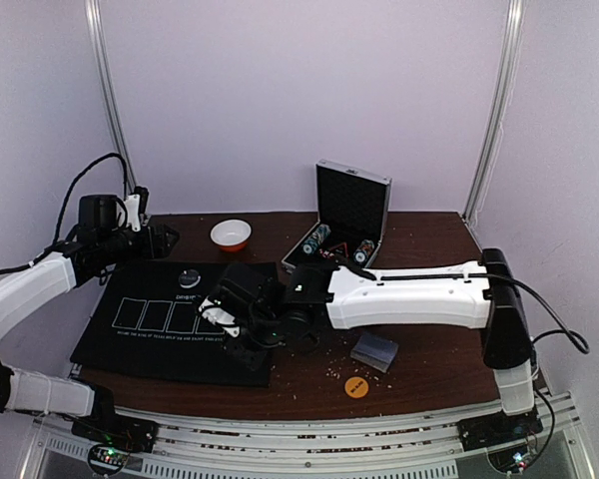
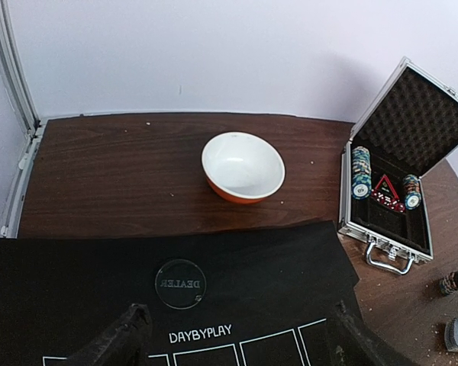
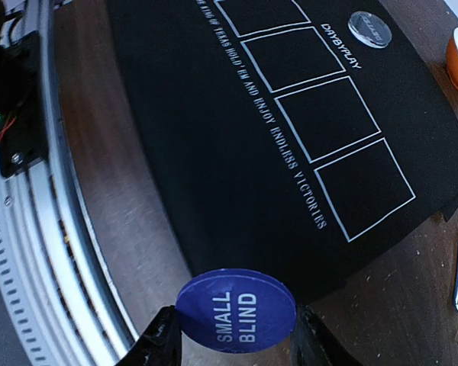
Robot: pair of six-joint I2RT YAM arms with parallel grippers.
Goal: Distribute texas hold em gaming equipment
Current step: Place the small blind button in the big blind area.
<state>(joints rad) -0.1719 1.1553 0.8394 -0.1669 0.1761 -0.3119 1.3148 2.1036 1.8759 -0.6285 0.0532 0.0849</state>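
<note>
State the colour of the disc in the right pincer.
The small blind disc is blue with white lettering; right wrist view shows it best.

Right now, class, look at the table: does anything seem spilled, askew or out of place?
Yes: pale crumbs litter the bare table right of the mat, around the case and the orange disc, as if something spilled. Nothing else stands out.

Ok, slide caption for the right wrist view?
Right gripper holds the blue SMALL BLIND disc by the edge of the black mat; DEALER button lies on the mat.
</note>
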